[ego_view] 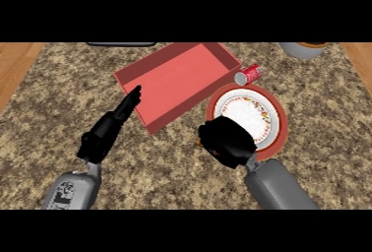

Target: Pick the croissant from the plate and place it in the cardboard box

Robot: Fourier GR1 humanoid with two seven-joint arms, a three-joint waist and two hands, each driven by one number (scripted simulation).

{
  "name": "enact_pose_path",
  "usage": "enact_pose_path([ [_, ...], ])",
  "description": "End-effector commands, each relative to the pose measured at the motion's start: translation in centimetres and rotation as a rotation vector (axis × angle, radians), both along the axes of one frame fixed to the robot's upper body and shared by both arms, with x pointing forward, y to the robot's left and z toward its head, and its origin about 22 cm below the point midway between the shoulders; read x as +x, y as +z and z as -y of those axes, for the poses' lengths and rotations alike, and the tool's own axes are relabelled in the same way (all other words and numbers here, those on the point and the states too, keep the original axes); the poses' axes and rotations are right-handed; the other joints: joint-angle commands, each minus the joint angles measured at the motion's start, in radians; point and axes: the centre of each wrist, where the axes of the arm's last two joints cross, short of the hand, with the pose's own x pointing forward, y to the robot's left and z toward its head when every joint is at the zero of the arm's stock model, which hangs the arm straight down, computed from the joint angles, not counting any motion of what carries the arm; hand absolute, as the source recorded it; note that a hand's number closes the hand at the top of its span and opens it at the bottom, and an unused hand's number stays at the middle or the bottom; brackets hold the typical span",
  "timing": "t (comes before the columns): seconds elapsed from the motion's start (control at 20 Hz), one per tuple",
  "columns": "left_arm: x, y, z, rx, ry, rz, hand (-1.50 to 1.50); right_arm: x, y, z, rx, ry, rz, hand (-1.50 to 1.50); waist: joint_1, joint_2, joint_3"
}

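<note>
We cannot make out the croissant itself; only a sliver of orange-brown shows at the left edge of the right hand [227, 140], over the lower-left rim of the plate [277, 106], and we cannot tell whether that sliver is the pastry; the plate is round, with a red rim and a white centre flecked with small reddish marks, and its lower-left part is covered by the hand; the right hand is a dark, bunched mass with its fingers curled downward over that part of the plate, yet whether they close round anything we cannot tell, since the hand hides what lies beneath it; the cardboard box [178, 78] looks red here, a shallow open tray lying at an angle just up and left of the plate, its right corner close beside the plate's rim; the left hand [109, 129] is stretched out straight, fingers extended and pointing up toward the box's left wall, their tips at or just over its edge, holding nothing; a small red can [248, 74] lies on its side between the box's right corner and the top of the plate; a grey bowl [303, 49] at the top right is cut off by the view's edge; all rest on a speckled stone counter [65, 98].
</note>
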Motion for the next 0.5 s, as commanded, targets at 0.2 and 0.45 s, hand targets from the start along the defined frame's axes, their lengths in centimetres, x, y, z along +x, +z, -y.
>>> enact_pose_path([
  [0.2, -0.9, -0.1, -1.1, 0.006, 0.003, -0.01, 0.0, -0.5, 7.3, -2.8, 0.135, 0.105, 0.141, 1.5, -0.022, -0.003, 0.003],
  [0.45, -1.2, 0.0, -0.1, 0.001, 0.034, 0.019, 0.0, -4.4, 11.5, -0.5, 0.237, 0.184, 0.123, 1.5, -0.033, -0.007, 0.003],
])
